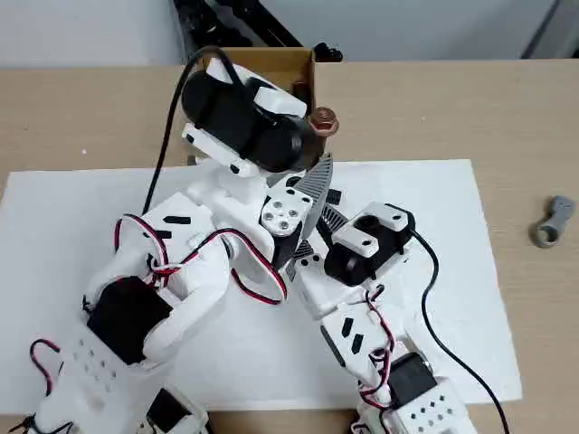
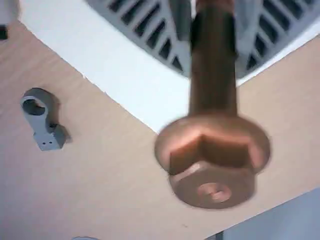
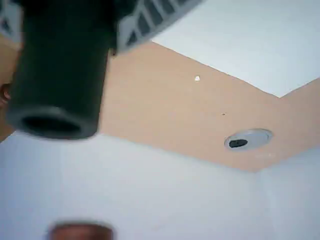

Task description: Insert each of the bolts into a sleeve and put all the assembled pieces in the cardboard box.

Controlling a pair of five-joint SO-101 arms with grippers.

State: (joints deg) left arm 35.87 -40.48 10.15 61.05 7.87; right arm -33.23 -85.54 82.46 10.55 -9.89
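Seen from above, the two arms lean in together over the white sheet [image 1: 434, 298] spread on the table [image 1: 507, 99]. The bolt [image 1: 323, 119] appears as a copper head poking out beside the left arm's black motor. It sits just beside a corner of the cardboard box [image 1: 271, 61] and outside its walls. A small grey part [image 1: 552, 221] lies on the bare wood, well off to the side of the sheet. In that view the arm bodies cover most of the fingers, which the wrist cameras show plainly. In the left wrist view the left pincer [image 2: 212, 17] is pinching the bolt by its shank. A grey ribbed finger [image 2: 145, 25] presses in from each side, and the flanged six-sided head hangs free toward the camera, over the sheet's edge and the wood beyond. In the right wrist view the right pincer [image 3: 65, 12] is clamped on the sleeve [image 3: 55, 75], a black tube with ribbed grey fingers on both flanks of its upper part. Its open end faces the camera and is dark inside. Behind it are the sheet, a strip of wood and a round grey cap [image 3: 248, 139] set into the table top. The bolt and the sleeve are apart, each in its own pincer, and the view from above does not show how far apart they are.
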